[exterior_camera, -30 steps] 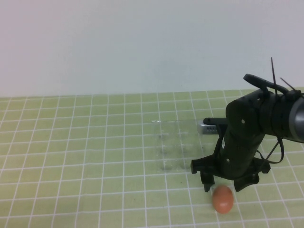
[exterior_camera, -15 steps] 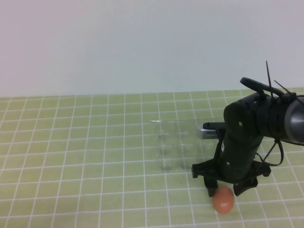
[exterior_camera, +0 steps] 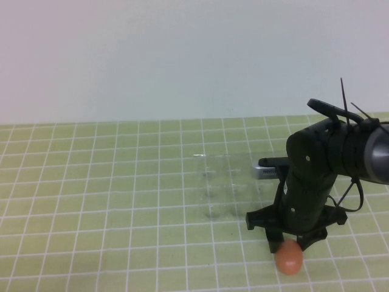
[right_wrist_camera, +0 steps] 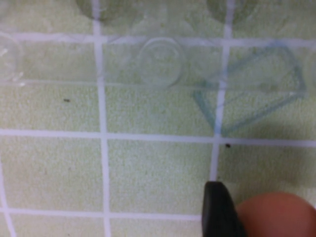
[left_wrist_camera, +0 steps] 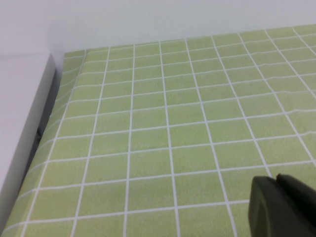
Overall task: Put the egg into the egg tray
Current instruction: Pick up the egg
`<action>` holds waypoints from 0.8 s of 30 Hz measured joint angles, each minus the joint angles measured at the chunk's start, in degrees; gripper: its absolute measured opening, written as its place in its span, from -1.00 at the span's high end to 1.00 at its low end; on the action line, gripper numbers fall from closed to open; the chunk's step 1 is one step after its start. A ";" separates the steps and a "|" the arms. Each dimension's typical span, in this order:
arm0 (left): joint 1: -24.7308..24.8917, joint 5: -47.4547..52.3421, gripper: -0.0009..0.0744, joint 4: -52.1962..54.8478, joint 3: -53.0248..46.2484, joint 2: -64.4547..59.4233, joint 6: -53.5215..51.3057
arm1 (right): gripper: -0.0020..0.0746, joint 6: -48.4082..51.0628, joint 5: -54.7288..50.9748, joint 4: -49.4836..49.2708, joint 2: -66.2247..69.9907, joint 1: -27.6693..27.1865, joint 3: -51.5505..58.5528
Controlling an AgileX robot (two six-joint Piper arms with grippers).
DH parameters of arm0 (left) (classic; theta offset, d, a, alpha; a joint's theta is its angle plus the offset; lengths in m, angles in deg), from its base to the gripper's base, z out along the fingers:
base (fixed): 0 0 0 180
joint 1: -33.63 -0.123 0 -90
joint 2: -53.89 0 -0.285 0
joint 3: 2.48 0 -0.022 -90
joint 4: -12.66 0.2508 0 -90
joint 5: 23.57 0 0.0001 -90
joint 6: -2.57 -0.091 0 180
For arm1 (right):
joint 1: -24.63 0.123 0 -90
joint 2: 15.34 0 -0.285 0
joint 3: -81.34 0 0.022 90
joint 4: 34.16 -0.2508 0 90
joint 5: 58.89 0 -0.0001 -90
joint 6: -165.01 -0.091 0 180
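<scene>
The right gripper [exterior_camera: 290, 242] sits low over the egg [exterior_camera: 289, 257] near the table's front edge, fingers apart around it, beside the tray [exterior_camera: 222, 185]; the left gripper [left_wrist_camera: 284, 207] looks closed.

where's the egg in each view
High: egg at bottom right on the mat, under the right gripper.
Left wrist: not in view; only mat and left gripper.
Right wrist: bottom right corner, beside a black finger.
Shared landmark: tray.
</scene>
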 joint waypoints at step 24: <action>0.00 0.00 0.98 0.00 0.00 0.00 0.00 | -0.02 11.06 38.08 -2.14 -20.32 7.34 6.49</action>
